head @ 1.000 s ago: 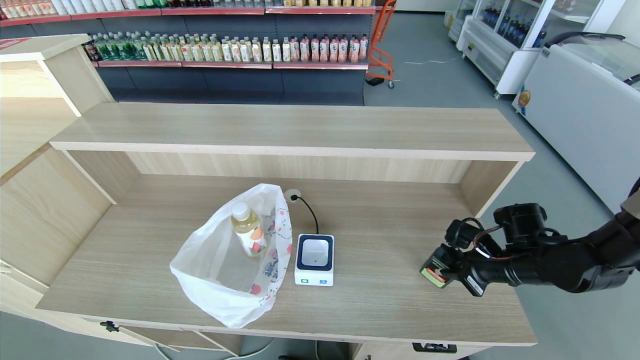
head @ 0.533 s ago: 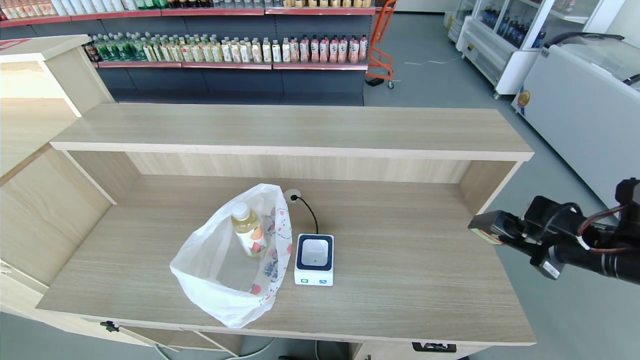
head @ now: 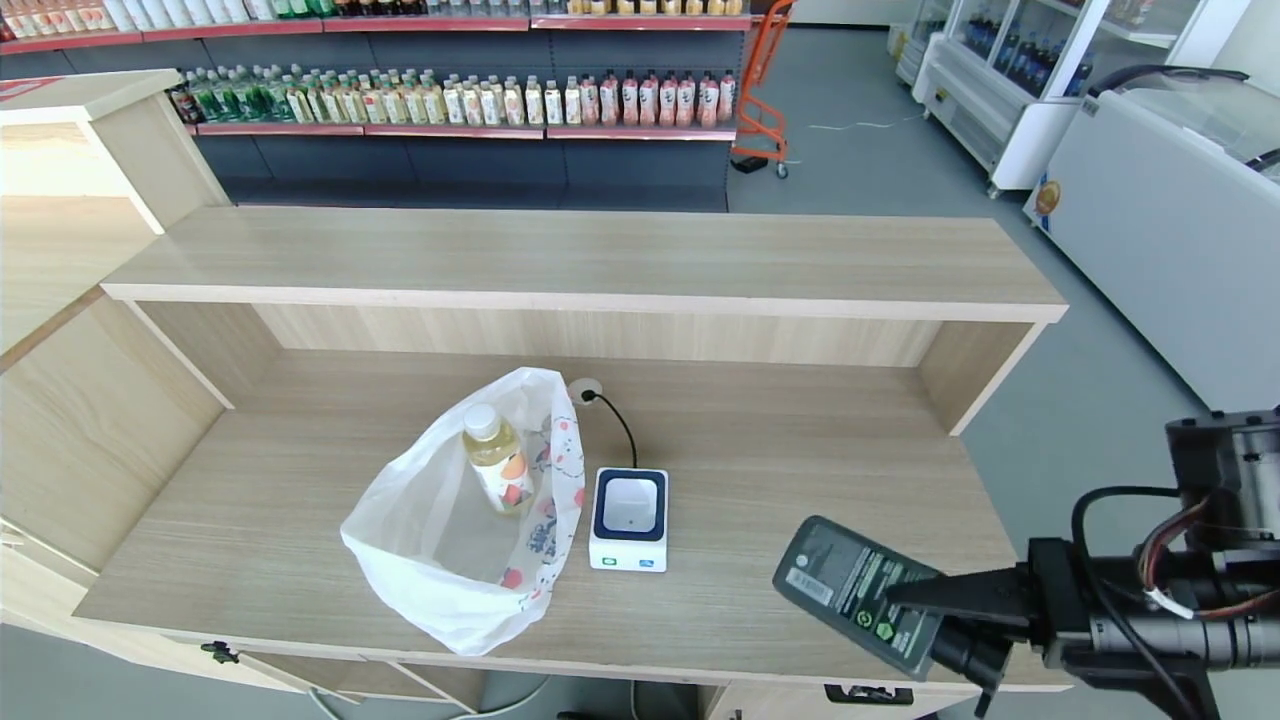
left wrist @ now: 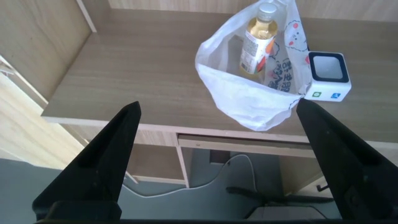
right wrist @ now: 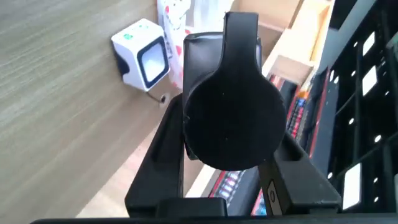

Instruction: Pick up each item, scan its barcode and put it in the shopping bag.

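The right gripper [head: 915,612] pinches a flat dark packet [head: 848,588] between its jaws, holding it tilted above the near right part of the wooden counter [head: 800,450], to the right of the white scanner [head: 629,518] and apart from it. Just left of the scanner lies the open white shopping bag [head: 430,570] with a bottle [head: 497,462] standing inside. The left gripper [left wrist: 219,118] hangs off the counter's near edge, its jaws spread wide with nothing between them.

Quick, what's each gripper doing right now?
Left gripper: open, empty.
Right gripper: closed on a dark packet.
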